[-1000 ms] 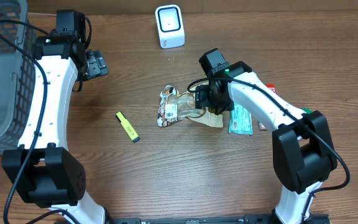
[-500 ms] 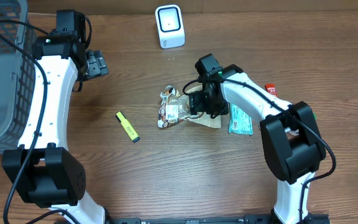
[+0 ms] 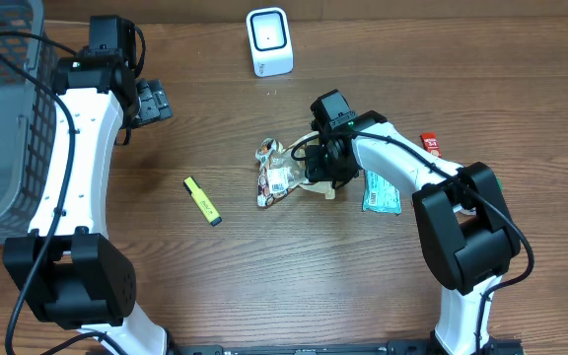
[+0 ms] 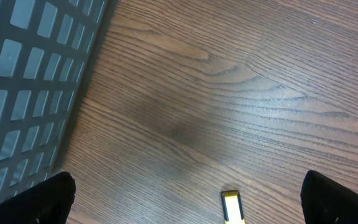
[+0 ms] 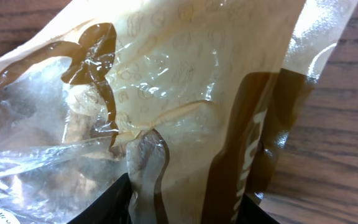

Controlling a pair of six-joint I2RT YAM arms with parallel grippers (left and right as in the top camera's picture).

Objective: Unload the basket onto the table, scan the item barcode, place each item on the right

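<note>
The snack bag (image 3: 282,174) lies crumpled near the middle of the table (image 3: 294,286), its white label (image 3: 276,181) facing up at its left end. The right gripper (image 3: 318,168) is closing around the bag's right end; in the wrist view a fold of clear and brown film lies between the still-parted dark fingers (image 5: 104,208). Bare wood runs from the bag to the one white scanner (image 3: 269,41) at the far edge, and across the near half of the table. Just right of the bag lie one teal packet (image 3: 382,191) and one small red item (image 3: 430,145). One yellow marker (image 3: 202,200) lies well apart on the left. The left gripper (image 3: 154,102) hangs spread wide over bare wood, holding nothing. One grey basket (image 3: 3,118) fills the left edge.
</note>
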